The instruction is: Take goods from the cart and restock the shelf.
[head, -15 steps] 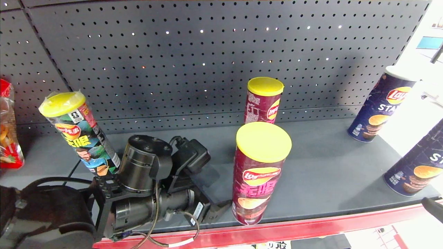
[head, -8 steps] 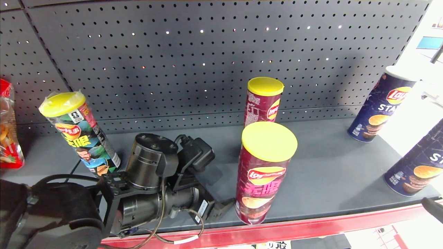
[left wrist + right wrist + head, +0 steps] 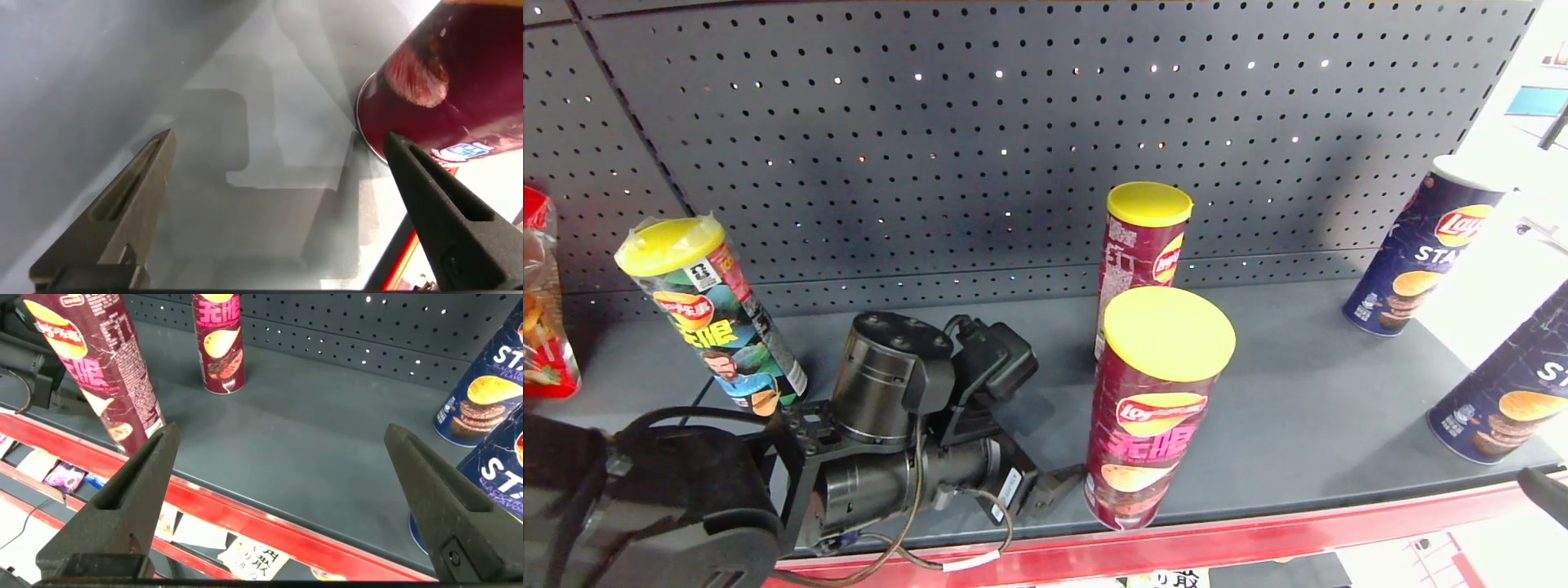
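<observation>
**Head view.** The front can (image 3: 1156, 408), a maroon cardboard cylinder with a yellow plastic lid, stands on the grey metal shelf deck (image 3: 1298, 392), close to the red front lip (image 3: 1258, 535). The rear can (image 3: 1145, 237), of the same pattern, stands behind it near the perforated back panel (image 3: 1013, 122). The left gripper (image 3: 1054, 488) lies low over the deck, just beside the front can's base. A film-wrapped can (image 3: 711, 318) stands towards the left, and two navy cans (image 3: 1425, 245) towards the right.

**Left wrist view.** The fingers (image 3: 135, 212) are spread wide with nothing between them. The front can's base sits by one fingertip, outside the gap. Contact cannot be confirmed.

**Right wrist view.** The right gripper (image 3: 286, 498) hangs before the red front lip, fully spread and holding nothing.

**Assessment.** The front can is judged light, stiff along its length but crushable at the wall, and slick-skinned. Being tall and narrow, it would topple readily so near the edge. The hold should be taken across the mid-body with moderate pressure, never at the lid.
</observation>
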`<state>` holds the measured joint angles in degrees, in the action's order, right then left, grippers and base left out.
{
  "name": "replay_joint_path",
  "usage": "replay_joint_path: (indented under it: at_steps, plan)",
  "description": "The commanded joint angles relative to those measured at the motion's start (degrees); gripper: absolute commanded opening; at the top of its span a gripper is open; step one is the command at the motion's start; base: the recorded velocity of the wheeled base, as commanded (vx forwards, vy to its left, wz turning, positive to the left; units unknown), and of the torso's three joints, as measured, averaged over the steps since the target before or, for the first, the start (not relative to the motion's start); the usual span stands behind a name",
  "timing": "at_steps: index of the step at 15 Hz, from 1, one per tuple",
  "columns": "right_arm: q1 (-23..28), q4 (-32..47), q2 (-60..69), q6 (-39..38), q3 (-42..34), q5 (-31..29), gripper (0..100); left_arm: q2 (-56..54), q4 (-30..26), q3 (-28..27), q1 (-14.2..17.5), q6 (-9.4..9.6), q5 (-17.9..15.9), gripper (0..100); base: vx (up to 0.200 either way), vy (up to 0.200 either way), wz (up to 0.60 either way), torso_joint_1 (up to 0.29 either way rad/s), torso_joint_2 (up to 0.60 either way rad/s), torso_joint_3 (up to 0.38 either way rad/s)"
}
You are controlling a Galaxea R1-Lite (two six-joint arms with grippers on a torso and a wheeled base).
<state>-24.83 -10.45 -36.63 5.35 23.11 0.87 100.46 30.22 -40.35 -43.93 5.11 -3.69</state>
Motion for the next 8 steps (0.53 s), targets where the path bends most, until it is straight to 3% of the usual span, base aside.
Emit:
replay_joint_path:
  at_steps: [1, 8]
  plan:
    - [0.0, 0.0, 0.1, 0.0, -0.1, 0.0, 100, 0.3, 0.0, -0.1, -0.1, -0.01, 0.0, 100, 0.0, 0.0, 0.0, 0.0, 0.0, 0.0]
    - [0.0, 0.0, 0.1, 0.0, -0.3, 0.0, 100, 1.2, 0.0, -1.1, -0.7, -0.01, 0.2, 100, 0.0, 0.0, 0.0, 0.0, 0.0, 0.0]
